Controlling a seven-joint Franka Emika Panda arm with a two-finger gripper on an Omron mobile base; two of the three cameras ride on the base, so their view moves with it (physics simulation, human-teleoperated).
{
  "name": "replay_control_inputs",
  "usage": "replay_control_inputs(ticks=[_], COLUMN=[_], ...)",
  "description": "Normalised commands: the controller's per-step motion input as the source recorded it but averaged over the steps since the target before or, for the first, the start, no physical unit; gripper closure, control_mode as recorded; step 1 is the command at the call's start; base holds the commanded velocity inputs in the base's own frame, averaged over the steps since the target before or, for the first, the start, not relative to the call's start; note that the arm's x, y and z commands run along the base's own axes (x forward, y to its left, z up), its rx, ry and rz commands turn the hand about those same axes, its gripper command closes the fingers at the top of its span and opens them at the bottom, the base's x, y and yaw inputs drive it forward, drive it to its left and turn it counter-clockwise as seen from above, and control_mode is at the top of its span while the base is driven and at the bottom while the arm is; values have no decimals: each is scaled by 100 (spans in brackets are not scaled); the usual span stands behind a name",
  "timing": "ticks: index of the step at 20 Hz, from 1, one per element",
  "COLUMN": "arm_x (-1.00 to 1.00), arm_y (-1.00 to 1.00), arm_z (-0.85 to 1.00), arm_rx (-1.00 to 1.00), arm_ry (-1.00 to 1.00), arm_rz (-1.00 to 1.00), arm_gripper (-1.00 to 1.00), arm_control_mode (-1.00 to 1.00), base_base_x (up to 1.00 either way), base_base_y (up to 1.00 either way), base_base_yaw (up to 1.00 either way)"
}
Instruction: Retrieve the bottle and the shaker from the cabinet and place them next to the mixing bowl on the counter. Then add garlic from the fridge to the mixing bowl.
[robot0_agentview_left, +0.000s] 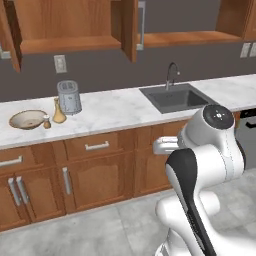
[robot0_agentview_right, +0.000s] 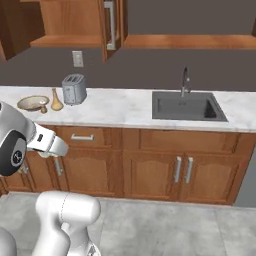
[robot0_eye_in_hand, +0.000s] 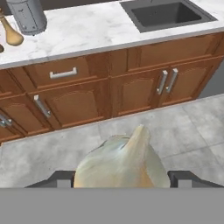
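Note:
My gripper (robot0_eye_in_hand: 120, 177) is shut on a pale garlic bulb (robot0_eye_in_hand: 122, 162), which sits between the two dark fingertips (robot0_eye_in_hand: 61, 178) above the floor in front of the lower cabinets. The tan mixing bowl (robot0_agentview_left: 27, 119) (robot0_agentview_right: 33, 103) rests at the counter's left end. Next to it stand the small shaker (robot0_agentview_left: 46, 122) (robot0_agentview_right: 43, 109) and the tan long-necked bottle (robot0_agentview_left: 59, 112) (robot0_agentview_right: 56, 100) (robot0_eye_in_hand: 11, 33). The upper cabinet (robot0_agentview_left: 65, 25) stands open above them. The fridge is out of view.
A grey toaster (robot0_agentview_left: 69, 97) (robot0_agentview_right: 74, 88) (robot0_eye_in_hand: 27, 15) stands just right of the bottle. A sink (robot0_agentview_left: 175, 97) (robot0_agentview_right: 187, 106) (robot0_eye_in_hand: 168, 13) with a faucet lies further right. An open cabinet door (robot0_agentview_left: 129, 30) (robot0_agentview_right: 111, 25) juts out overhead. Grey tiled floor (robot0_eye_in_hand: 188, 122) stretches before the lower cabinets.

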Motion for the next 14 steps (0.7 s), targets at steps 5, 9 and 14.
replay_control_inputs(ticks=[5,9,14], arm_x=[0,0,0], arm_y=[0,0,0], arm_z=[0,0,0], arm_rx=[0,0,0], arm_ry=[0,0,0], arm_rz=[0,0,0], arm_gripper=[100,100,100], arm_control_mode=[100,100,100], base_base_x=[23,60,98], base_base_y=[100,53,-18], base_base_yaw=[0,6,20])
